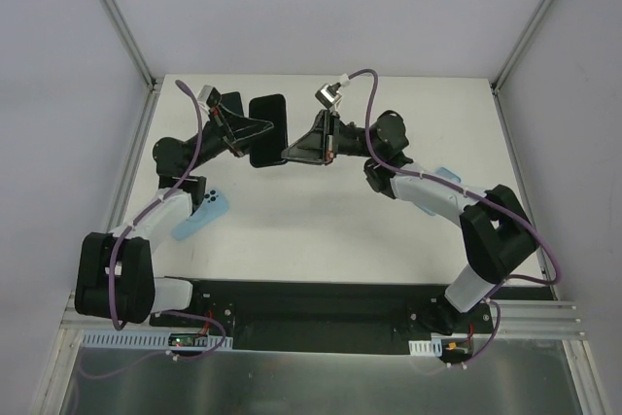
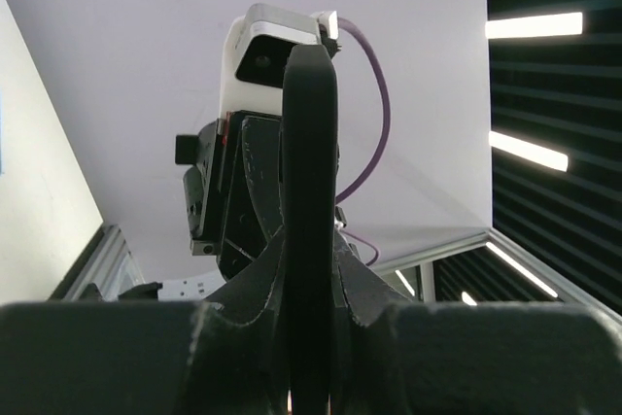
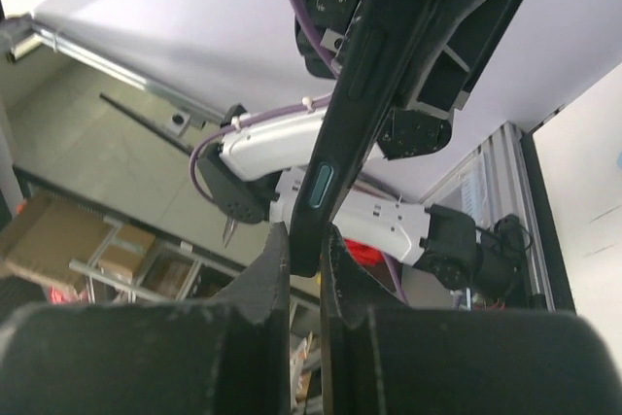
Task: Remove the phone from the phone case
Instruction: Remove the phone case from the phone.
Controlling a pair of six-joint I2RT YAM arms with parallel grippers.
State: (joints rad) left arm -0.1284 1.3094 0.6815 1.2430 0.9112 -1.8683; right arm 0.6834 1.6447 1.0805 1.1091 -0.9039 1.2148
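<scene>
A black phone (image 1: 267,131) is held up in the air, nearly flat, between both arms at the back middle of the table. My left gripper (image 1: 257,133) is shut on its left side; in the left wrist view the phone (image 2: 309,162) stands edge-on between the fingers (image 2: 309,274). My right gripper (image 1: 290,155) is shut on its lower right corner; the right wrist view shows the phone's edge (image 3: 362,85), with a teal side button, pinched at its end (image 3: 303,252). A light blue case-like piece (image 1: 199,213) with camera holes lies on the table, partly under the left arm.
Another light blue flat piece (image 1: 449,178) lies at the right, mostly hidden under the right arm. The white table (image 1: 321,230) has frame posts at its back corners and a black base strip (image 1: 311,303) along the near edge.
</scene>
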